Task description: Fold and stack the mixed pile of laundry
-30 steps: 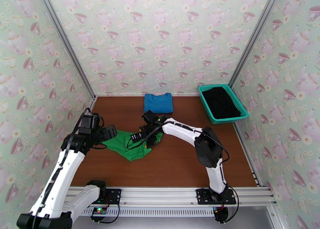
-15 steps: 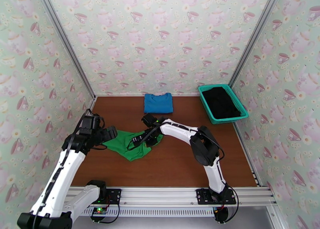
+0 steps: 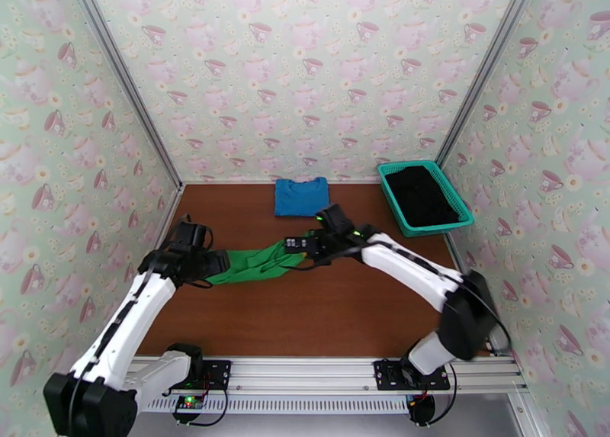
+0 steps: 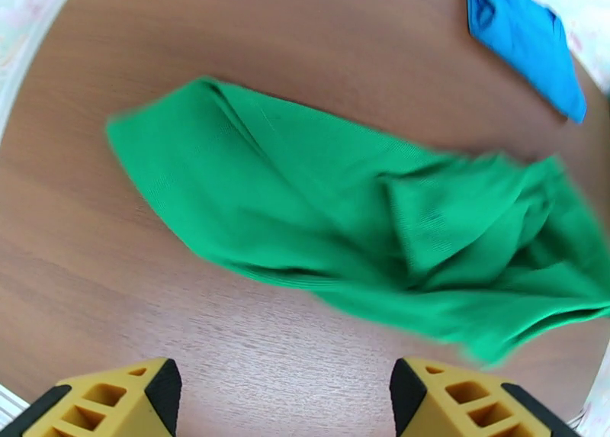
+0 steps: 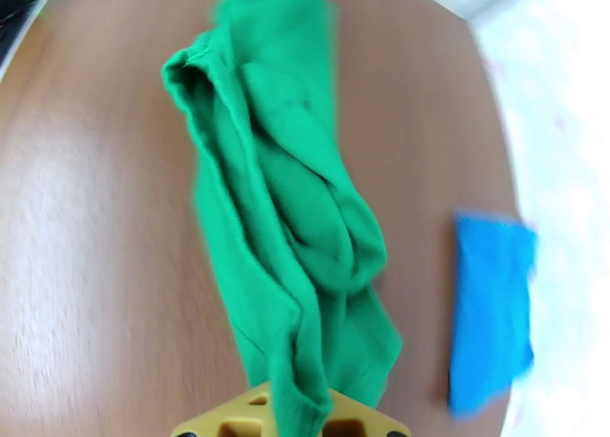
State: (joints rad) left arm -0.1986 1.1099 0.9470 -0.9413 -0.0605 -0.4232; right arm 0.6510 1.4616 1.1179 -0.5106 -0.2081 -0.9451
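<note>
**Bright green cloth shirt** (image 3: 252,265) — lies on the brown wooden tabletop (image 3: 343,309), left of centre. It is drawn into a long, crumpled band running between the two grippers. The right wrist view shows it bunched in lengthwise folds (image 5: 290,225). The left wrist view shows its left end as a flat, pointed flap on the wood (image 4: 343,225).

**Right gripper** (image 3: 301,245) — at the band's right end. Its yellow fingers are pressed together on the cloth's edge, pinching it (image 5: 293,423).

**Left gripper** (image 3: 217,264) — at the band's left end. Its jaws are spread wide, with bare wood between the two yellow fingertips and the cloth just ahead of them, not gripped (image 4: 282,400).

**Bright blue cloth shirt** (image 3: 302,197) — folded into a neat rectangle at the table's far edge, near the back wall and apart from the green shirt.

**Black cloth garment** (image 3: 419,194) — heaped inside the teal plastic lattice basket (image 3: 440,227), which stands at the table's far right corner.
</note>
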